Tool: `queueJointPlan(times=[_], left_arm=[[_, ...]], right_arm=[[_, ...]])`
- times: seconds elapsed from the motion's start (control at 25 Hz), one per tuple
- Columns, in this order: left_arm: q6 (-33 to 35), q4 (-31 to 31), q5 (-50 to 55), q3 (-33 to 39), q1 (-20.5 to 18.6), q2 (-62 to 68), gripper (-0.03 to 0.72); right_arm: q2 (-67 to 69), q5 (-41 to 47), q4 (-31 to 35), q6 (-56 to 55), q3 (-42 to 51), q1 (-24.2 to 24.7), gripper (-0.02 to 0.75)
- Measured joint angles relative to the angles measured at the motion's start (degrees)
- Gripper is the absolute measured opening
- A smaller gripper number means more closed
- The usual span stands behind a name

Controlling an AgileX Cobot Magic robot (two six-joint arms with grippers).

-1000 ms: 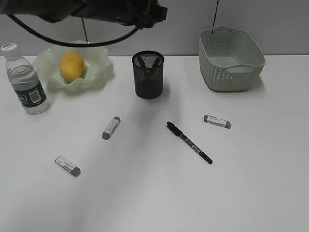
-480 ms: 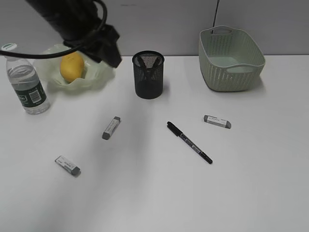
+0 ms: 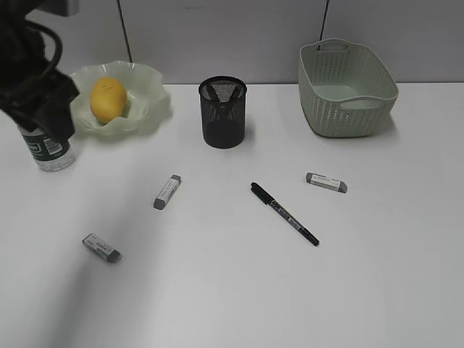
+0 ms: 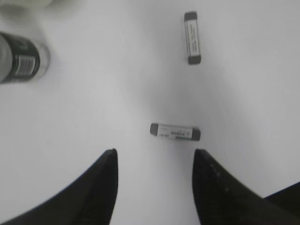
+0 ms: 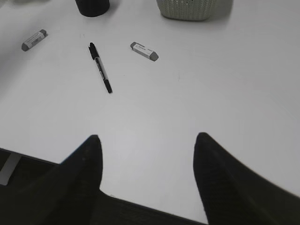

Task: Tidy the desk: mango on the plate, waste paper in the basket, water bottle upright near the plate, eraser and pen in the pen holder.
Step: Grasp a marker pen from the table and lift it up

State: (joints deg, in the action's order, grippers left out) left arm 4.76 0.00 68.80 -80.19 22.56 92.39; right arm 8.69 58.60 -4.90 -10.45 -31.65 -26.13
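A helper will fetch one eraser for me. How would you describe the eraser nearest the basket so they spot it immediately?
Find the pale green woven basket at the desk's far right. Just in front of it lies a grey-white eraser, right of the black pen. The other two erasers lie left of the pen.

The exterior camera is looking down at a slant across the desk from its front edge, facing the back wall and taking in the whole surface. The left wrist camera is pointing almost straight down from fairly close above the desk's left part, its two dark fingers framing the bottom edge. The right wrist camera is sitting low at the near edge, looking obliquely toward the back. The exterior and right wrist views are sharing the pen.
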Motion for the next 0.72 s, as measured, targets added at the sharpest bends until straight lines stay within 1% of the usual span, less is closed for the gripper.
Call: queueJointPlan(times=[0.2,0.44,0.52,0.64,0.72], left_arm=[[-0.1,0.0,-5.0,15.0,-4.1,-12.3,0.393],[-0.1,0.7,-10.0,29.5,-10.1,-31.0,0.393],[-0.1,0.0,-10.7,33.0,-10.7,-37.6,0.393],[-0.4,-2.9,-12.1,37.7,-10.9,-49.0,0.393],[-2.0,-3.5,-12.4,39.8,-10.9,-55.9,0.393]], right_arm=[[0.0,0.0,0.0,0.0,0.0,0.0,0.491],[0.0,0.0,0.0,0.0,0.0,0.0,0.491],[0.0,0.0,0.0,0.0,0.0,0.0,0.491],[0.0,0.0,0.0,0.0,0.0,0.0,0.491],[0.0,0.0,0.0,0.0,0.0,0.0,0.491]])
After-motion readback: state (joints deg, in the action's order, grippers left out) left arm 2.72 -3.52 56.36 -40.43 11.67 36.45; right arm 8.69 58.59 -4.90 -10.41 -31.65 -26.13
